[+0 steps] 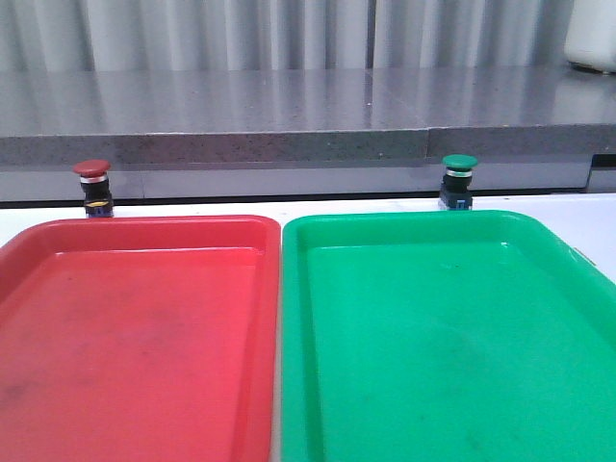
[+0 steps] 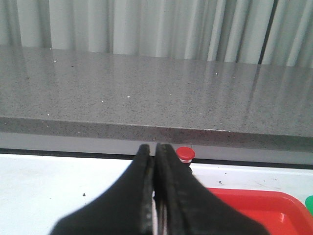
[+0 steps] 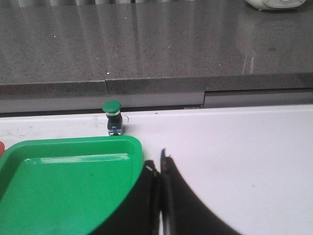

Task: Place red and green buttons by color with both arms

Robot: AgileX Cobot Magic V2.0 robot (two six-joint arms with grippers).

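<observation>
The red button [image 1: 93, 185] stands upright on the white table behind the far left edge of the red tray [image 1: 135, 327]. The green button [image 1: 458, 179] stands upright behind the far edge of the green tray [image 1: 452, 337]. Neither gripper shows in the front view. In the left wrist view my left gripper [image 2: 154, 149] is shut and empty, well short of the red button [image 2: 185, 153]. In the right wrist view my right gripper [image 3: 157, 164] is shut and empty by the corner of the green tray [image 3: 68, 191], short of the green button [image 3: 113, 116].
A grey speckled ledge [image 1: 308, 125] runs along the table's far side, just behind both buttons. A white object [image 1: 592, 38] stands on it at the far right. The two trays lie side by side and fill the near table.
</observation>
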